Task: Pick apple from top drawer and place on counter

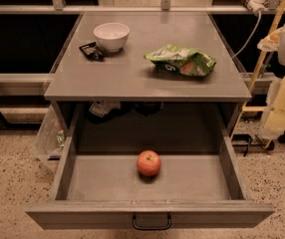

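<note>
Well apart from apple lying in open top drawer: gripper at right edge beside table, spread impossible to tell.

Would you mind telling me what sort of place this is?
Likely a robot test lab, not a home kitchen: a lone counter with its top drawer open on an apple, a speckled bare floor, and a cable and rails behind. The gripper hangs at the right edge.

A white bowl sits beside a dark packet, green snack bag apart.
</note>
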`<state>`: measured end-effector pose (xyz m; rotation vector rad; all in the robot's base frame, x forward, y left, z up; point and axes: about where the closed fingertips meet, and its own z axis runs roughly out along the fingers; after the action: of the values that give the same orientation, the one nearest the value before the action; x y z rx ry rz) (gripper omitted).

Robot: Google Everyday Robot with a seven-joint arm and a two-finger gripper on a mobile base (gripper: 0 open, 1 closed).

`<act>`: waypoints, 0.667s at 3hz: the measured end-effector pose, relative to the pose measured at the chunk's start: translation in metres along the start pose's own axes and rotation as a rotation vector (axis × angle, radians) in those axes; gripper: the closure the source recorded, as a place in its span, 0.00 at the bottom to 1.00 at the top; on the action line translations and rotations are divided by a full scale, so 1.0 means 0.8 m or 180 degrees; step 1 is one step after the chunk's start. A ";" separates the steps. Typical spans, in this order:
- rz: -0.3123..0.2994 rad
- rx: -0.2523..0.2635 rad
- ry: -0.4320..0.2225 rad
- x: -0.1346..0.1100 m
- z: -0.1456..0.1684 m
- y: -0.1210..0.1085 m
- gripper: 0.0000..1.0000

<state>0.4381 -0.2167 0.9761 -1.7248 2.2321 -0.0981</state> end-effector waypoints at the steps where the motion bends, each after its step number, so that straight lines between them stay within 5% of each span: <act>1: 0.0001 0.0000 -0.0001 0.000 0.000 0.000 0.00; 2: 0.0135 -0.0019 -0.0206 -0.007 0.020 -0.001 0.00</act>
<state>0.4453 -0.2090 0.9621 -1.6585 2.2230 -0.0257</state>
